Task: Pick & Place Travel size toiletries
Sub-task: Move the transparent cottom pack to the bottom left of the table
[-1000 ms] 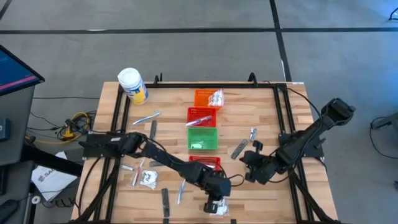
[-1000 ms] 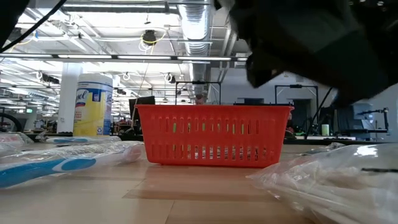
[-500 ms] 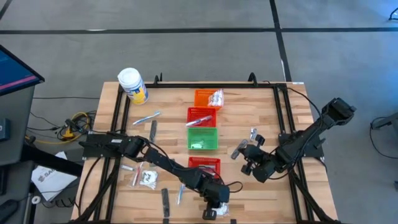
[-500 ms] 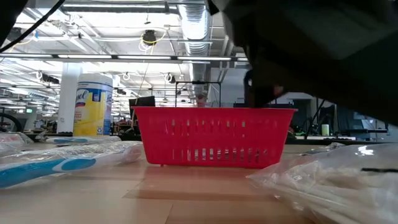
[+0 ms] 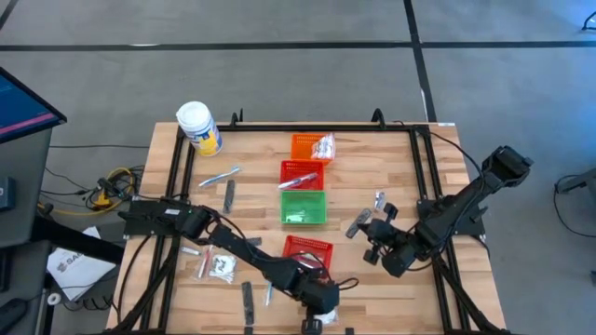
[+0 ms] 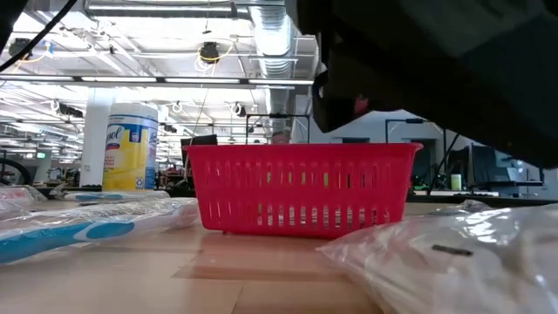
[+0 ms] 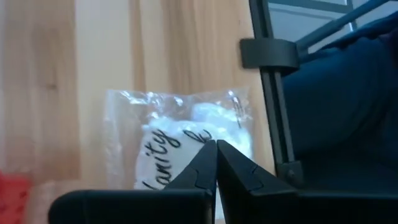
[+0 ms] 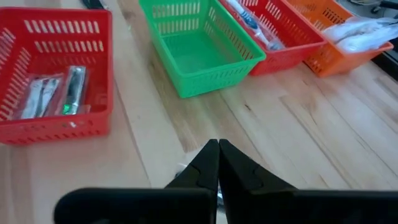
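Over the last second my left gripper (image 5: 315, 322) has slid toward the table's near edge, and the red basket (image 5: 307, 249) behind it has shifted a little. My left fingers (image 7: 199, 180) are pressed flat together with nothing between them, tips just over the sachet (image 7: 186, 134), which lies straight ahead, its print running along my reach, at the near edge beside the black rail (image 7: 273, 112). My right gripper (image 5: 376, 247), shut and empty too, waits well apart near the silvery tubes (image 5: 358, 223), so the left is nearer.
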### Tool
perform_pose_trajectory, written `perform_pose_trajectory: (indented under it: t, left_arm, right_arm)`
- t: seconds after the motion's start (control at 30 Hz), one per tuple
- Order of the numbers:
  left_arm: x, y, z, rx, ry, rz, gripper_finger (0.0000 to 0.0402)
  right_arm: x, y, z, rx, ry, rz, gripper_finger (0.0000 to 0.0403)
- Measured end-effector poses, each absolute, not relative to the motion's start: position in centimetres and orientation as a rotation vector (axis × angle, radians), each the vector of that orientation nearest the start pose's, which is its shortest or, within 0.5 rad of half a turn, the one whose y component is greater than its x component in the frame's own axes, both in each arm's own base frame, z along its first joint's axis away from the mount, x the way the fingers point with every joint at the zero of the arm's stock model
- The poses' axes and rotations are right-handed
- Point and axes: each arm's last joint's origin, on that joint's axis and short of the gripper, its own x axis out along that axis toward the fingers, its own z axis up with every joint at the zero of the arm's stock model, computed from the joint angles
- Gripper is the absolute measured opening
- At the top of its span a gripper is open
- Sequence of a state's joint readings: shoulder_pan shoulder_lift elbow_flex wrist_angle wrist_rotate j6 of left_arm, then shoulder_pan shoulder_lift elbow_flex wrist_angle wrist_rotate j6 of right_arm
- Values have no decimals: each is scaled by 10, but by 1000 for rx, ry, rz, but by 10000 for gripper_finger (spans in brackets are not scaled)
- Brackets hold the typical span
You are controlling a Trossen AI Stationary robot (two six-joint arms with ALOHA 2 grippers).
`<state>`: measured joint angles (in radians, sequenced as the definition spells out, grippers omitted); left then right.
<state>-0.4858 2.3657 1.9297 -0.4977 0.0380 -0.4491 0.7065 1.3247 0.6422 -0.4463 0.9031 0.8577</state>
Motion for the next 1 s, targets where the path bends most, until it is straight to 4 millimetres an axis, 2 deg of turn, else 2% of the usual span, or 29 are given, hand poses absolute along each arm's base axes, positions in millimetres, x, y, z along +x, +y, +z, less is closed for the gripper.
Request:
perform_pose_trajectory:
  t: [0.27, 0.37, 0.57, 0.73, 0.83, 0.9, 0.93, 1.0]
  left_arm:
    - [452, -236, 162, -118, 1013, -253, 0]
    - [445, -238, 167, 27, 1011, -220, 0]
    - [423, -250, 218, 412, 857, -275, 0]
    - [408, -229, 274, 817, 741, -354, 0]
    - [401, -216, 299, 896, 648, -384, 0]
    - [402, -220, 306, 927, 557, -483, 0]
    - [404, -223, 302, 961, 537, -521, 0]
    - [412, -231, 282, 1003, 533, -586, 0]
  right_arm:
    - [183, 126, 175, -11, 616, -468, 1]
    - [183, 126, 175, -34, 611, -467, 1]
    - [183, 128, 175, -61, 612, -451, 1]
    - [183, 127, 175, -63, 613, -450, 1]
    - [183, 128, 175, -65, 614, -450, 1]
    - [181, 128, 173, -76, 619, -446, 1]
    - [180, 127, 171, -81, 623, -447, 1]
    - [180, 125, 169, -84, 627, -454, 1]
